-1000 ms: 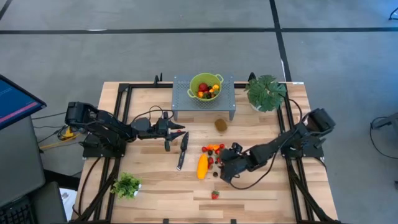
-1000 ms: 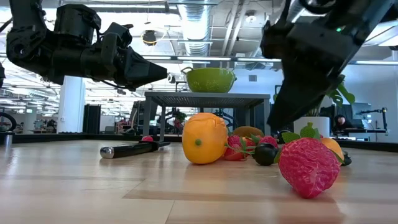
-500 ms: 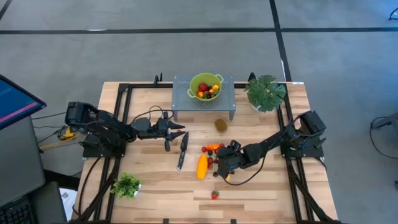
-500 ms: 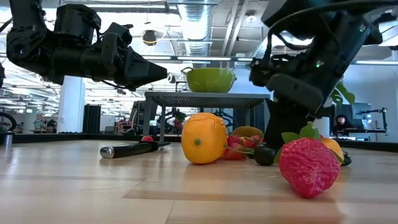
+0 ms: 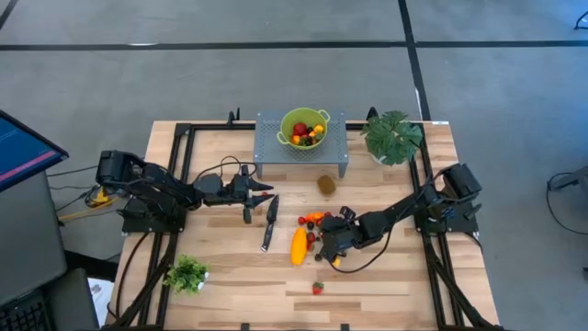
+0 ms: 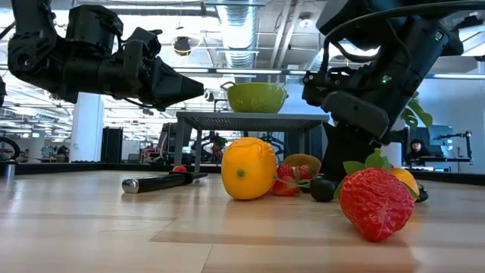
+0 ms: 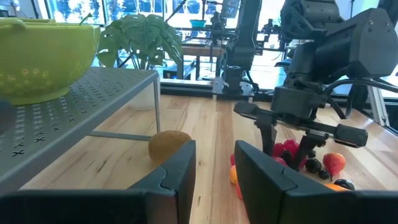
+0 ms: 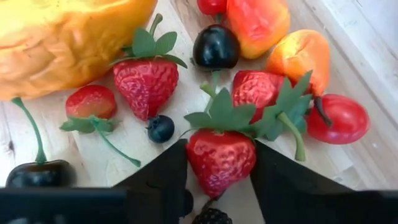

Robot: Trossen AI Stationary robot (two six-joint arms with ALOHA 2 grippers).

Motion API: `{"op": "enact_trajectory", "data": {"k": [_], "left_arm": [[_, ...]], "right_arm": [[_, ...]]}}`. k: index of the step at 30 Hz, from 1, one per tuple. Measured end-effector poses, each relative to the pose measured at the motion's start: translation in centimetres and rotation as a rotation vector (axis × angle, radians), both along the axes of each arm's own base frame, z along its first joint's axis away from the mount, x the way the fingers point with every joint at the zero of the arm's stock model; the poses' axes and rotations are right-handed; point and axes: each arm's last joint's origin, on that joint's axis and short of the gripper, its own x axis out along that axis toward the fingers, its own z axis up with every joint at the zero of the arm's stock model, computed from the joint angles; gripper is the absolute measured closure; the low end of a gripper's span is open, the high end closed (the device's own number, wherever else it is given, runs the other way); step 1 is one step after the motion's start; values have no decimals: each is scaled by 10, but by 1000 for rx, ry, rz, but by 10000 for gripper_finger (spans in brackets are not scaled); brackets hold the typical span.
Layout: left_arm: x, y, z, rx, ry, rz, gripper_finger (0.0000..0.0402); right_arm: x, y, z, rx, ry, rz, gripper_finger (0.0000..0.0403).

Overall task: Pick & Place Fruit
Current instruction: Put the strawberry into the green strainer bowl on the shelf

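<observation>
Between the right gripper's (image 8: pixel 214 186) jaws, a strawberry (image 8: pixel 221 158).

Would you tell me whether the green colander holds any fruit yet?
Yes: the green colander on the grey stand already holds several red and yellow pieces.

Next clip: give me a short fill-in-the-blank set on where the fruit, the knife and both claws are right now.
1. The right claw has its fingers on either side of a red toy ____ on the table.
2. The green colander bowl sits on top of a grey perforated metal ____.
3. The black-handled knife lies between the left claw and the long yellow-orange ____.
4. The brown oval kiwi lies on the wooden ____.

Missing words: strawberry; stand; fruit; table
</observation>
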Motion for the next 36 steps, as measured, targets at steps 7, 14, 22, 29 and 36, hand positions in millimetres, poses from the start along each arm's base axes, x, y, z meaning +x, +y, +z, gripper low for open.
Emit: {"op": "enact_trajectory", "data": {"k": [7,14,22,29,36], "left_arm": [[0,0,0,0,0,0,296],[0,0,0,0,0,-4,296],[0,0,0,0,0,-3,296],[0,0,0,0,0,-2,296],[0,0,0,0,0,1,296]], "right_arm": [[0,0,0,14,5,6,281],[-3,4,7,46,-3,31,257],[-8,8,42,65,-119,84,281],[5,-10,87,-55,-384,194,260],[17,-62,137,-269,-660,192,277]]}}
